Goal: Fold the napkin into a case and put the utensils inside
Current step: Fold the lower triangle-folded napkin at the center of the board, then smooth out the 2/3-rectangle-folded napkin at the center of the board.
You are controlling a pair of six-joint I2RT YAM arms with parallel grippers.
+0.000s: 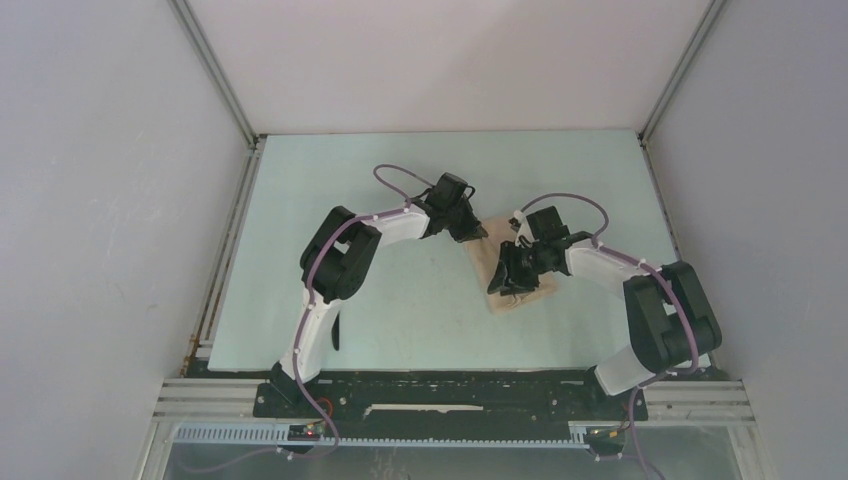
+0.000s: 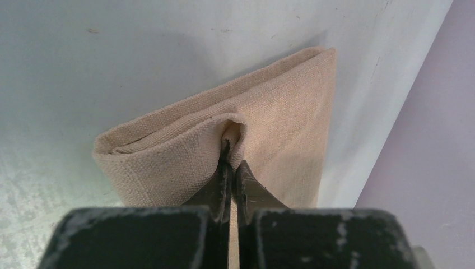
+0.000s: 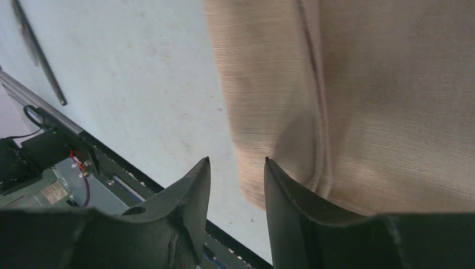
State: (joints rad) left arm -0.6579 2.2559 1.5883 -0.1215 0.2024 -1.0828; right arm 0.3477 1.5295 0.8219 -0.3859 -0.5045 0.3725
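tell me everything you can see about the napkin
The napkin is plain beige woven cloth, folded into several flat layers and lying on the table. The left gripper is shut on it, pinching up the top layer at one end. The right gripper stands open at another edge; contact there is unclear.

Soft even light, faint shadows

We see the napkin [image 1: 520, 299], a plain beige-tan cloth, folded into a narrow layered packet. It lies flat just off the centre of the table [image 1: 420, 320] toward 4 o'clock, its length running from 11 to 5 o'clock. At one end a small ridge of its top layer is pinched up. The slim black knife [image 1: 336, 335] lies at 8 o'clock, well apart from it.
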